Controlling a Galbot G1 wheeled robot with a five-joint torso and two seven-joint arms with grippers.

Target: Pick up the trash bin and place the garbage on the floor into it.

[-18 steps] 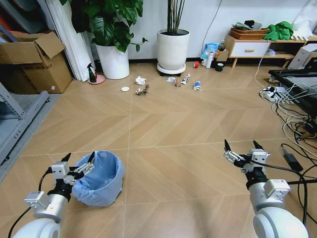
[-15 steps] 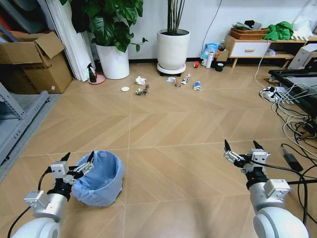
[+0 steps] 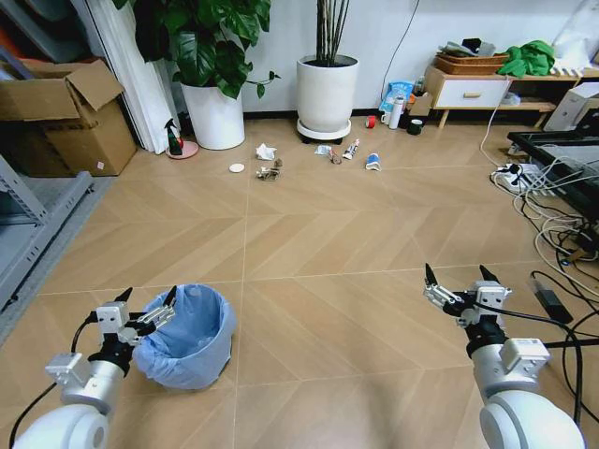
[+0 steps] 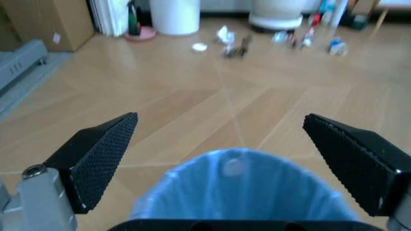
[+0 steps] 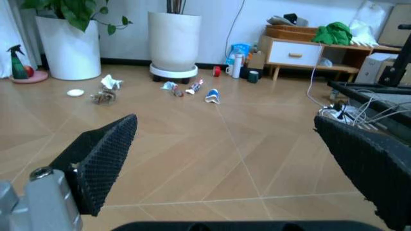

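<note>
Two claws, both spread. My left claw (image 3: 147, 307) sits at the trash bin (image 3: 189, 336) rim, lower left; right claw (image 3: 459, 283) hangs lower right. Garbage (image 3: 309, 157) lies upper centre on the floor (image 3: 328, 243).

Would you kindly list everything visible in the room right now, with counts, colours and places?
Bin: one, lined with a light blue bag, on the floor near the robot, at its left.
Garbage: several small pieces, white, red and blue-white, scattered on the floor before the pots.
Pots: two, white, with green plants, by the far wall.
Box: one, brown cardboard, far left.
Spray bottle: one, dark, beside the left pot.
Cabinet: one, white and wood, far right, with green cloth on top.
Cables: a tangle, white and black, at the right edge.
Left gripper: fingers open, at the bin's rim.
Right gripper: fingers open, over bare floor at right.
</note>
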